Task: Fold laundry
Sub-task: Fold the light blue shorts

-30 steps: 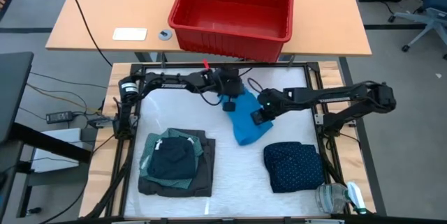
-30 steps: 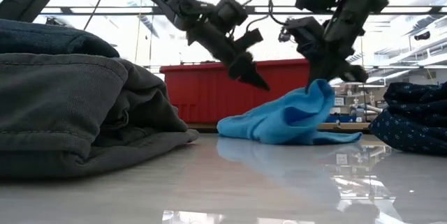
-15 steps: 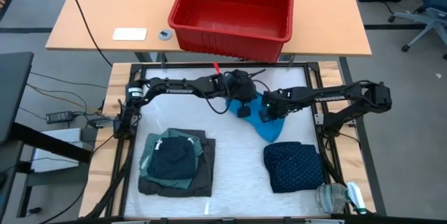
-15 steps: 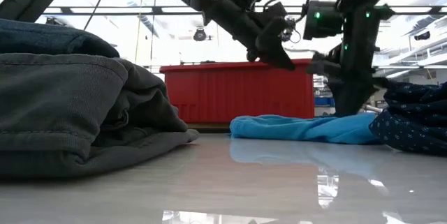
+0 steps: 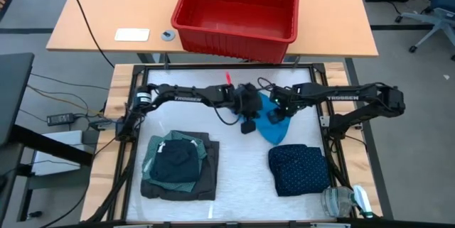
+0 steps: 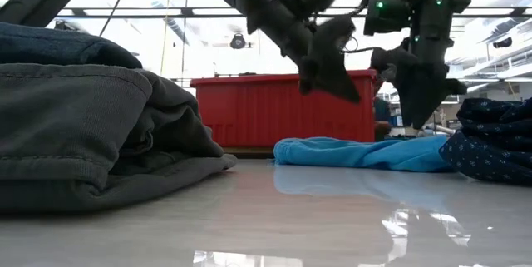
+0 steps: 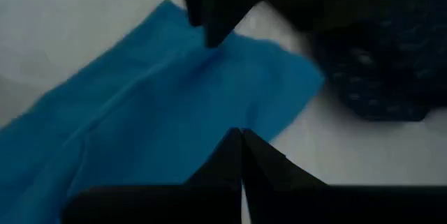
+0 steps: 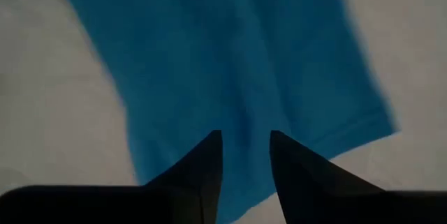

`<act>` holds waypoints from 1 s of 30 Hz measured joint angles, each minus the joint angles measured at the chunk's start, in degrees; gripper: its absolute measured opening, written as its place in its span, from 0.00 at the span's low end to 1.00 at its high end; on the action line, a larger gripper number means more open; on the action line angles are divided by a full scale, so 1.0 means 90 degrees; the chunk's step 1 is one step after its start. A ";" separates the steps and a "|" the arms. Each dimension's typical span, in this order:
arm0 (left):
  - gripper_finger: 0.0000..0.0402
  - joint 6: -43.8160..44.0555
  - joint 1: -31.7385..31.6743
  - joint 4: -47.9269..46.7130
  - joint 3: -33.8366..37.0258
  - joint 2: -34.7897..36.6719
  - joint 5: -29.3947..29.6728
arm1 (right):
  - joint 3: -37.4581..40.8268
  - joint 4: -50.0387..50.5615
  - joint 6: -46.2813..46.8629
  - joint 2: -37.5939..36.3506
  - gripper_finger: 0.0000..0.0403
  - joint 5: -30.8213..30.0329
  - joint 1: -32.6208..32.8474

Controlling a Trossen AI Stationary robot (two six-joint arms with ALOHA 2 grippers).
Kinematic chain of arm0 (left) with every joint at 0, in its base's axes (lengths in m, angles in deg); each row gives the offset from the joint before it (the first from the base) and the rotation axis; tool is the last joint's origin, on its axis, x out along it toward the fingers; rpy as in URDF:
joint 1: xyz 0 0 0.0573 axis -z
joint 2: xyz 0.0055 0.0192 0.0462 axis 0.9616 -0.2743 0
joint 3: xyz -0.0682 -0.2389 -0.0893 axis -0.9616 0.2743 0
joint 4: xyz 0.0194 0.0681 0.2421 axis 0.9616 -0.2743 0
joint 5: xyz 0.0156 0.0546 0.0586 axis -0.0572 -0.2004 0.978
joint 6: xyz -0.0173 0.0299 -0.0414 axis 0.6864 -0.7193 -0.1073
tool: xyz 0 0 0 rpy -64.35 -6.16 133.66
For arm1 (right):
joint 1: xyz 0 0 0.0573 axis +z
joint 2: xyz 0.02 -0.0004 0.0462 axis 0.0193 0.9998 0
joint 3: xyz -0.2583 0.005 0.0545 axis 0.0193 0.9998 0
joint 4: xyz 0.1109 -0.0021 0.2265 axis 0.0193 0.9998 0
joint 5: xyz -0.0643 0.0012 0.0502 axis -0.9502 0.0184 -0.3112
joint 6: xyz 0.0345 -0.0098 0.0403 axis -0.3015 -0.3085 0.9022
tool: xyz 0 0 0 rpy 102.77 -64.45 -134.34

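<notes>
While the soft bright-blue cloth garment (image 5: 274,123) lies flattened on the glossy white table (image 5: 178,111) toward its far right, just beyond the folded navy dotted piece (image 5: 298,169), both claws hang over it. The left claw (image 5: 247,123) has its fingers pressed together, holding nothing; the right claw (image 5: 274,115) has its fingers parted with a narrow gap, empty. A folded stack of charcoal, teal and dark cloth (image 5: 178,165) sits at the near left. Behind the table stands a ribbed red plastic basket (image 5: 238,11), its lower part hidden in the low view
</notes>
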 joint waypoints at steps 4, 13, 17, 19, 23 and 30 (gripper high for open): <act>0.01 0.0001 -0.0008 0.0194 -0.0007 -0.0449 0.0006 | 0.0028 -0.0048 -0.0108 0.0235 0.28 0.0224 0.0052; 0.01 0.0344 -0.0108 0.0473 0.0007 -0.0837 0.0036 | 0.0283 0.0013 -0.0520 0.1030 0.19 0.0446 -0.0293; 0.01 0.0345 -0.0100 0.0397 0.0007 -0.0837 0.0036 | 0.0287 0.0580 -0.0495 0.0940 0.16 -0.1123 -0.0812; 0.01 0.0345 -0.0098 0.0281 0.0007 -0.0837 0.0036 | 0.0289 0.0680 -0.0473 0.0754 0.16 -0.1626 -0.1058; 0.01 0.0343 -0.0087 -0.0014 0.0007 -0.0837 0.0036 | 0.0289 0.0484 -0.0580 0.0378 0.16 -0.2137 -0.1323; 0.01 0.0784 -0.0083 -0.0514 0.0010 -0.0829 0.0033 | 0.0289 -0.0709 -0.1832 0.0225 0.16 -0.1816 -0.1566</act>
